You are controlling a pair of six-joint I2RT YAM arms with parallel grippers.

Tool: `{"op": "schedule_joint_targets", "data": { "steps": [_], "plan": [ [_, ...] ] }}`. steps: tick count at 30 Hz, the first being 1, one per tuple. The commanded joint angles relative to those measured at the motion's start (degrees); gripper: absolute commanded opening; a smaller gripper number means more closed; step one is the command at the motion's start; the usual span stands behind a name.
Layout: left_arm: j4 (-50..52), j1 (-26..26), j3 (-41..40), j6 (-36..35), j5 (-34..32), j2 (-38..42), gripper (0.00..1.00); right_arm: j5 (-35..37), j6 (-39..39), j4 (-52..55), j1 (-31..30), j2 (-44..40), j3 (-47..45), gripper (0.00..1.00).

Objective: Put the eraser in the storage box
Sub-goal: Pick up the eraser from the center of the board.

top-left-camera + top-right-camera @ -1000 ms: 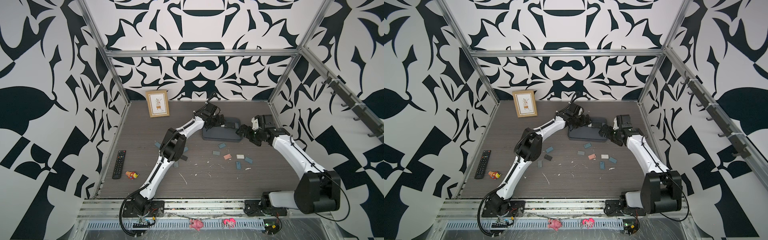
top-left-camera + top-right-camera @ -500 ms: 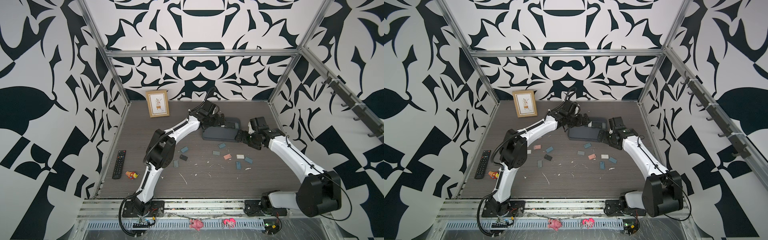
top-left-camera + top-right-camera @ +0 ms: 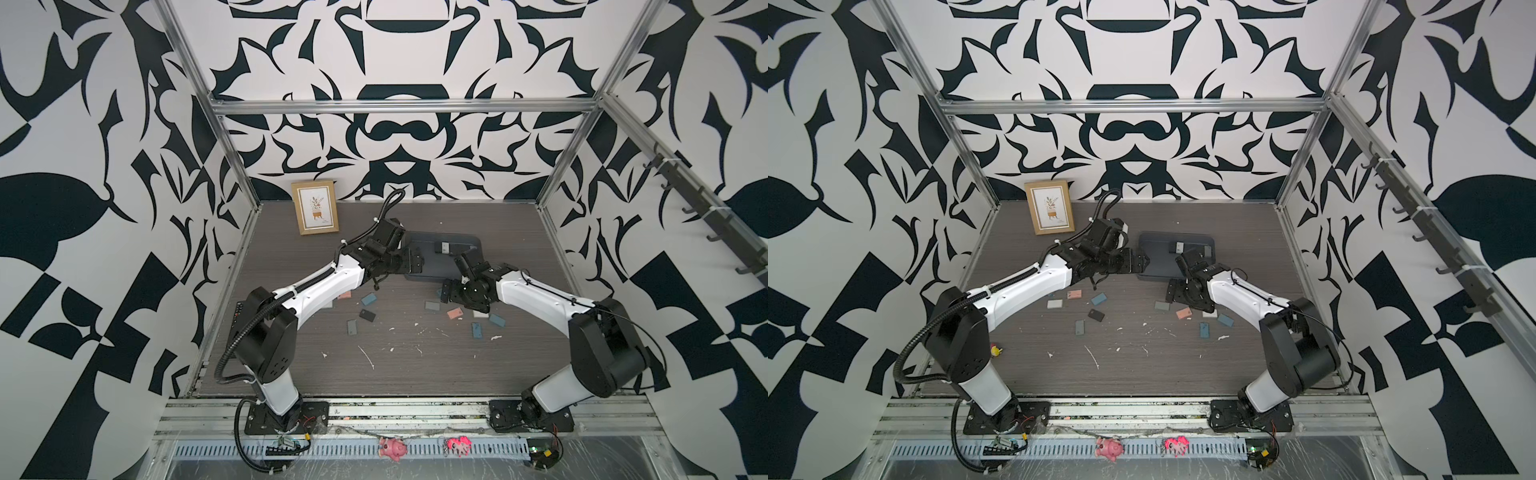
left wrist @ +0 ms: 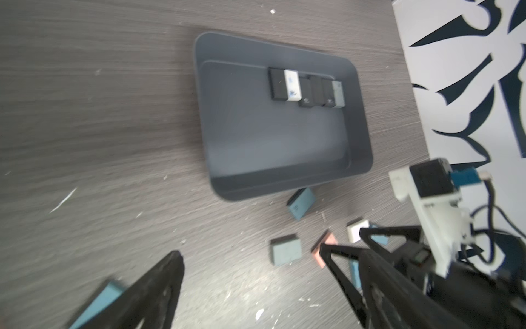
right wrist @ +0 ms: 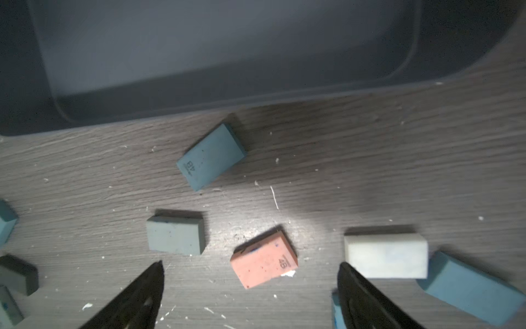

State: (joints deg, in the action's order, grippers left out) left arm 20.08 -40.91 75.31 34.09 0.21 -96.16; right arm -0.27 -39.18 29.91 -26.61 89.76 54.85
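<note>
several loose erasers [image 5: 210,156] beside storage box [image 4: 284,182]

Black-and-white patterned walls [image 3: 395,137] close in three sides, braced by aluminium rails [image 3: 399,106]. The floor is a dark wood-grain tabletop [image 3: 415,382] flecked with white crumbs [image 3: 368,357] (mostly on the near side of the right gripper [image 3: 464,262]). A wooden picture frame [image 3: 315,206] leans on the back wall, beyond the left gripper [image 3: 415,262] and to its left. A hook rack [image 3: 681,195] lines the wall well right of the right gripper.
</note>
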Motion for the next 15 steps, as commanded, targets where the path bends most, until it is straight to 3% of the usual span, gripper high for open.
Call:
{"op": "schedule_joint_targets", "data": {
  "steps": [1,8,15],
  "plan": [
    [-0.95,-0.55,-4.58,-0.44,-2.64,4.74,0.99,2.52,-1.26,-1.69,-0.93,1.72,2.46,0.92],
    [-3.60,-1.37,-14.13,1.76,-3.28,11.39,0.99,2.35,-1.33,-3.21,-1.36,8.18,6.19,0.85],
    [-3.38,-1.37,-17.50,2.21,-3.61,13.27,0.99,1.50,-2.07,-3.84,-1.76,13.43,10.59,0.84]
  ]
}}
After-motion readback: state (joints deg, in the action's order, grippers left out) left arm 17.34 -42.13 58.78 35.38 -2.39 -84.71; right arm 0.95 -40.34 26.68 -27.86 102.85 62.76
